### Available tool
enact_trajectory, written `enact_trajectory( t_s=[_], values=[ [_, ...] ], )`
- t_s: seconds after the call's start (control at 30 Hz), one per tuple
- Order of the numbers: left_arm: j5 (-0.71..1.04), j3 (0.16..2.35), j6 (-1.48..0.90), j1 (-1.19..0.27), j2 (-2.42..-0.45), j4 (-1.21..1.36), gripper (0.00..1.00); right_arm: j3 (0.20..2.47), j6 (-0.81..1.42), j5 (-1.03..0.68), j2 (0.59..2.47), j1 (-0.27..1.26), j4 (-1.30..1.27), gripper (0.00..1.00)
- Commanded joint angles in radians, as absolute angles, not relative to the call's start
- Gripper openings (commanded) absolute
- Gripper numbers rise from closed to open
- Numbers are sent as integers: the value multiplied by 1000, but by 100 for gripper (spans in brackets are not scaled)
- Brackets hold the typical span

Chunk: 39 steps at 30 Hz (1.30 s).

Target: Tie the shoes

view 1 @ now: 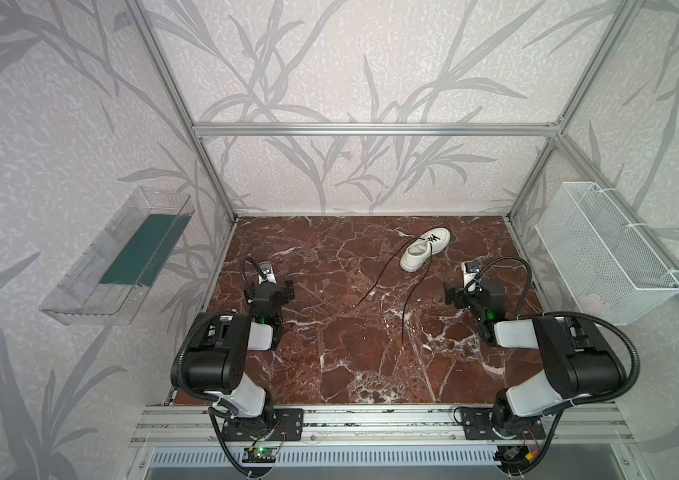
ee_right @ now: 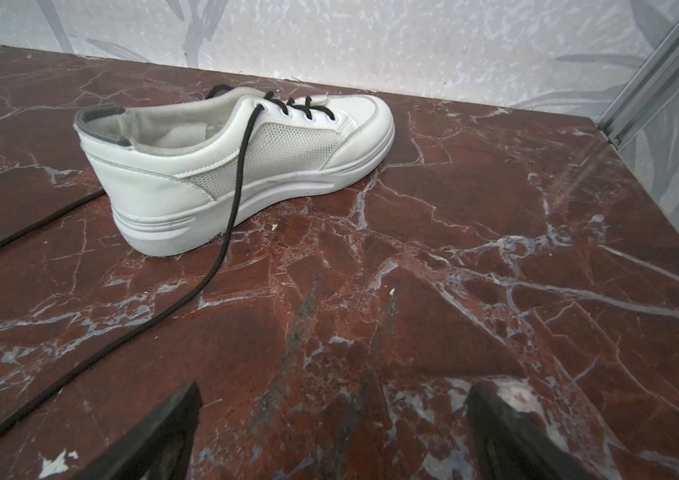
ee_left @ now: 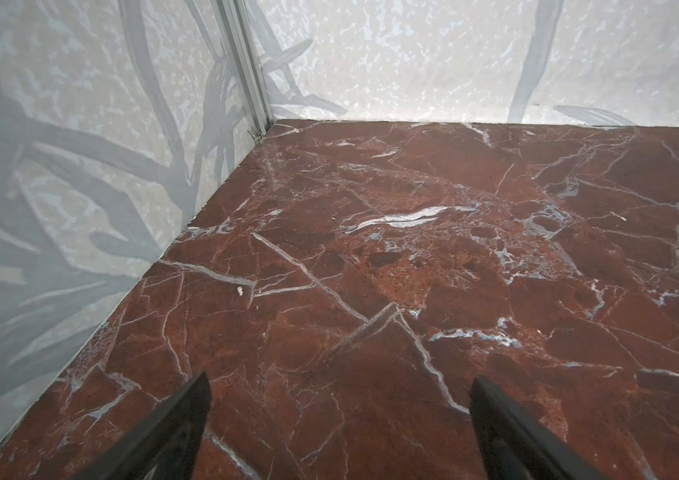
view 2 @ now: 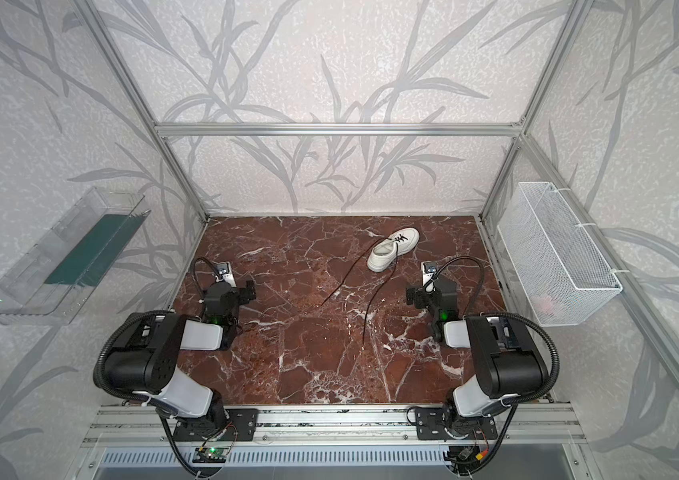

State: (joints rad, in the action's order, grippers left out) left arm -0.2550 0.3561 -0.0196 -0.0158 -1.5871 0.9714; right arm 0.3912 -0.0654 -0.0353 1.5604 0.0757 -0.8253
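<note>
Red-brown marble bench (view 1: 329,365) carried a white low-top sneaker (view 1: 424,250) upright near its far right side.
I saw its long thin black laces (view 1: 407,301) trailing untied across the bench toward the middle; my left tool (ee_left: 339,388) and right tool (ee_right: 334,397) both stood wide and empty, apart from the sneaker.

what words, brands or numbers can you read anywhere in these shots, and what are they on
None can be read.
The white sneaker shows no brand or label on the side in view.
The small circuit board may bear markings, but in both top views it is too small to read.
</note>
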Motion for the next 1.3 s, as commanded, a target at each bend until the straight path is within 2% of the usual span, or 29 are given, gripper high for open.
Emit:
enact_trajectory(
  t_s=[0.0, 0.8, 0.9, 1.03, 1.13, 1.2, 1.27],
  values=[
    [-236, 371, -34, -9, -1572, 964, 99, 411, -74, -39, 1540, 74, -830, 99],
    [-234, 374, -35, -9, -1572, 957, 99, 411, -74, -39, 1540, 74, -830, 99],
    [-153, 366, -4, -11, -1570, 969, 99, 412, -74, -40, 1540, 74, -829, 99],
    [-237, 370, -5, -29, -1525, 938, 99, 409, -76, -47, 1539, 74, -833, 99],
    [-346, 447, 0, -66, -1404, 707, 99, 399, -94, -27, 1499, 96, -853, 99],
    [-370, 511, -16, -75, -1326, 538, 99, 440, -90, 30, 1427, 120, -692, 99],
    [-332, 574, -63, -75, -1266, 379, 99, 545, -30, 66, 1371, 140, -406, 99]
  ],
)
